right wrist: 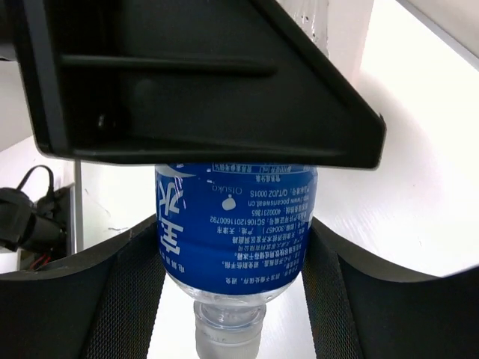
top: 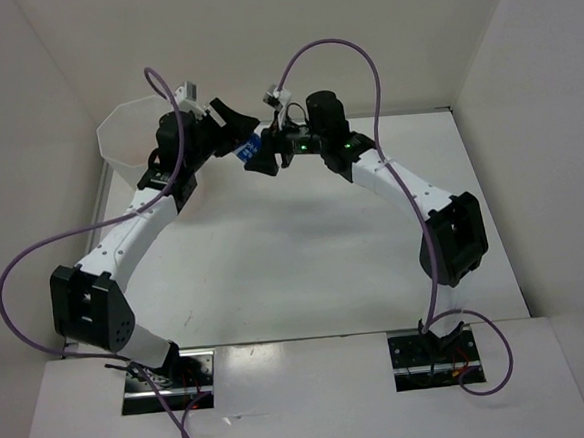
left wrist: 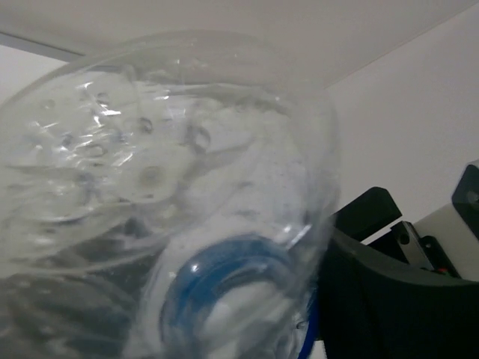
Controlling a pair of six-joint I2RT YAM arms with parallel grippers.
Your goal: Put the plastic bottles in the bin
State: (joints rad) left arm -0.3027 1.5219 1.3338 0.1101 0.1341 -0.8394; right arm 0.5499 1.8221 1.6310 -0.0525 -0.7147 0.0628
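The clear bottle with the blue label (top: pixel 251 147) hangs in the air between both grippers, just right of the bin (top: pixel 126 140). My right gripper (top: pixel 262 161) is shut on its labelled body (right wrist: pixel 236 224), white cap toward the camera, with a finger (right wrist: pixel 123 299) pressed on each side. My left gripper (top: pixel 233 123) is closing on the bottle's base end; one of its black fingers (right wrist: pixel 187 82) lies across the bottle. In the left wrist view the clear base (left wrist: pixel 165 187) fills the frame and hides one of my own fingers. The orange bottles are out of view.
White walls enclose the table (top: pixel 305 268) on the left, back and right. The bin stands in the back left corner against the wall. Purple cables loop above both arms. The right gripper's black body (left wrist: pixel 397 299) shows at the right of the left wrist view.
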